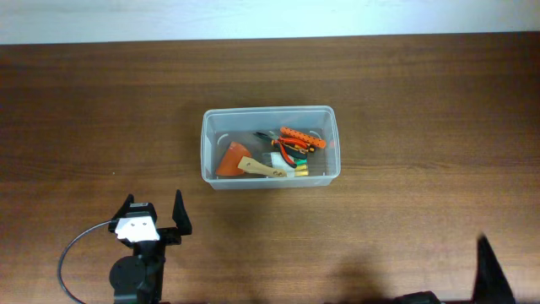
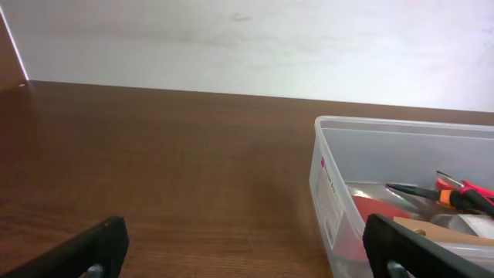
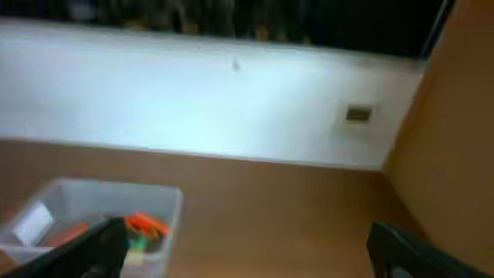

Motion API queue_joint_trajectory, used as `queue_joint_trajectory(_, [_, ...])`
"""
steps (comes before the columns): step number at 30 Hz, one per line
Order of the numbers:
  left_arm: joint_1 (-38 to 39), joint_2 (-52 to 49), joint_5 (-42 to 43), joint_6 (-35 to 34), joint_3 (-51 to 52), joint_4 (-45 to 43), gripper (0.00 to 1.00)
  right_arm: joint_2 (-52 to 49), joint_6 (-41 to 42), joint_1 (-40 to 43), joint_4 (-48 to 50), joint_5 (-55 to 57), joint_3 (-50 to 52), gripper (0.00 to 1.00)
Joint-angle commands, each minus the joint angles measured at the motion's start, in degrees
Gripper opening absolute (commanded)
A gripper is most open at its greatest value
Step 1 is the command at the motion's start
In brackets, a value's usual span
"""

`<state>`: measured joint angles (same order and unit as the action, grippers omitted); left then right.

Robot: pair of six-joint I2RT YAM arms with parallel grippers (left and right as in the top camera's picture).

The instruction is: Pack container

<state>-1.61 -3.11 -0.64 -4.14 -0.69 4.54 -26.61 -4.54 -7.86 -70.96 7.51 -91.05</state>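
Note:
The container (image 1: pixel 206 145), a clear plastic bin with a thick rim, sits mid-table. Inside it lie several small tools: an orange scraper (image 1: pixel 231 162) with a wooden handle, orange-and-black pliers (image 1: pixel 291 150) and some green and yellow bits. My left gripper (image 1: pixel 153 199) is near the front left of the table, well short of the bin, open and holding nothing. In the left wrist view the gripper (image 2: pixel 247 247) frames bare wood, with the container (image 2: pixel 332 193) to its right. My right gripper (image 3: pixel 251 247) is open and holding nothing, with the container (image 3: pixel 166 205) at lower left. Overhead, only one of its fingers (image 1: pixel 486 268) shows, at the bottom right.
The table is dark brown wood (image 1: pixel 405 101), with a white wall (image 2: pixel 247 46) along its far edge. A black cable (image 1: pixel 72 253) loops left of the left arm.

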Motion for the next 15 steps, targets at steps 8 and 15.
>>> queue_joint_trajectory(8, [0.2,0.1,-0.2,-0.2,0.2,0.2,0.99,6.1,1.2,0.3,-2.1,-9.2,5.7,0.99])
queue_joint_trajectory(15, [0.2,0.1,-0.2,-0.2,0.2,0.2,0.99,6.1,1.2,0.3,1.7,-10.1,7.7,0.99])
